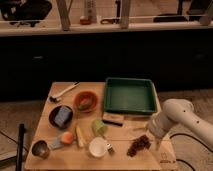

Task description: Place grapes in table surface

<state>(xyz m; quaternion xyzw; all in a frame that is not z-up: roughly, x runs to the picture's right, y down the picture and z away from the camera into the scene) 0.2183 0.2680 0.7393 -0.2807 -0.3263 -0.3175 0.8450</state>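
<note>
The grapes (pixel 139 145) lie on the table surface (pixel 120 159) at its near right, a bumpy, dark reddish bunch on pale planked wood. The gripper (pixel 151 134) hangs just beyond and to the right of them, at the end of a smooth white arm. From here I can tell that it is open and does not grip the bunch. If it rises without gripping, I reckon the bunch will stay where it lies. To the left stands a glossy white cup (pixel 97 147), and a careless sweep could tip it. Farther back sits the green tray (pixel 129 95), rectangular and hard-walled.
</note>
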